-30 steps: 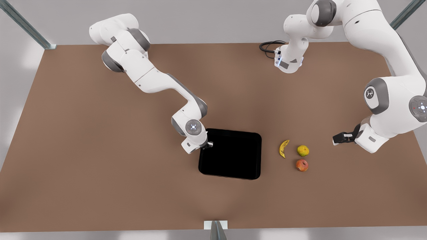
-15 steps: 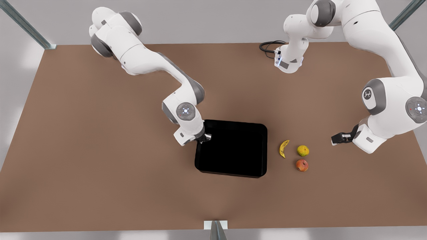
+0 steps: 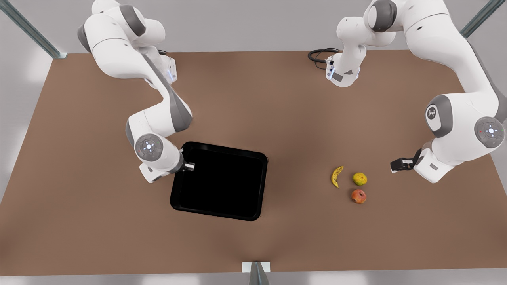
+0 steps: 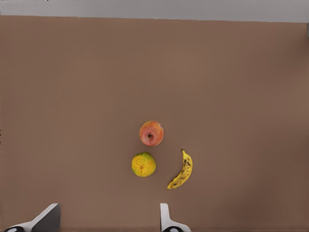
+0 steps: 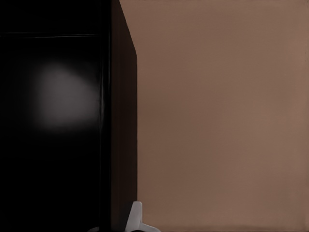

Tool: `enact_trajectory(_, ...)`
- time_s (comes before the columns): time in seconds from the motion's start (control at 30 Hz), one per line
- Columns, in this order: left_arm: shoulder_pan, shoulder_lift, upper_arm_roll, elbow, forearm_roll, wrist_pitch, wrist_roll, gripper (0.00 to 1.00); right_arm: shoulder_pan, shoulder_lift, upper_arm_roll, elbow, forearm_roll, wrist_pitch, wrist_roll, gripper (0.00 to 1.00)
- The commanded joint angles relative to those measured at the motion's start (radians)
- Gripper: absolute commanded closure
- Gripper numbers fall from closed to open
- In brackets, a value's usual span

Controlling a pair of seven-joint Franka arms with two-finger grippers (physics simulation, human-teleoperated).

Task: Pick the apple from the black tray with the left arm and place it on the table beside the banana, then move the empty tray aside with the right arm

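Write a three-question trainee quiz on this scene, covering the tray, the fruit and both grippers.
1. Fill in: in the front view, the curved yellow banana, the round yellow-green fruit and the small reddish-orange apple lie on the matte brown table to the glossy black rectangular tray's ____.
2. True or false: the apple lies inside the black tray.
3. Multiple choice: the right gripper is at
A) the black tray's rim
B) the banana
C) the yellow-green fruit

Key
1. right
2. False: it is on the table, apart from the tray.
3. A. The left gripper waits open beside the fruit.
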Motion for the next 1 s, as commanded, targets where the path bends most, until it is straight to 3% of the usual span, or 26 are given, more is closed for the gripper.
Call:
enact_trajectory(0.0, -0.007, 0.001, 0.002, 0.001, 0.022, 0.0, -0.001, 0.0, -0.037, -0.019, 0.001, 0.001, -0.015, -0.105, -0.488, 1.0)
enact_trajectory(0.17, -0.01, 0.003, 0.0, 0.002, 0.014, 0.0, 0.081, 0.0, -0.135, -0.021, -0.007, 0.053, -0.104, -0.257, -0.734, 1.0)
enact_trajectory(0.3, -0.019, 0.01, -0.001, 0.008, 0.016, 0.001, 0.081, 0.0, -0.19, -0.041, -0.018, 0.057, -0.101, -0.274, -0.736, 1.0)
enact_trajectory(0.33, -0.021, 0.013, -0.001, 0.017, 0.017, 0.001, 0.081, 0.0, -0.185, -0.048, -0.053, 0.057, -0.095, -0.286, -0.734, 1.0)
enact_trajectory(0.4, -0.019, 0.018, -0.001, 0.022, 0.017, 0.001, 0.076, 0.0, -0.05, -0.07, -0.248, 0.057, -0.052, -0.286, -0.749, 1.0)
enact_trajectory(0.6, -0.021, 0.021, 0.0, 0.02, 0.022, 0.001, 0.073, 0.0, -0.123, -0.065, -0.321, 0.051, -0.033, -0.285, -0.929, 1.0)
enact_trajectory(0.97, -0.021, 0.023, 0.0, 0.02, 0.024, 0.001, 0.07, 0.0, -0.169, 0.062, -0.352, -0.05, 0.016, -0.141, -0.963, 1.0)
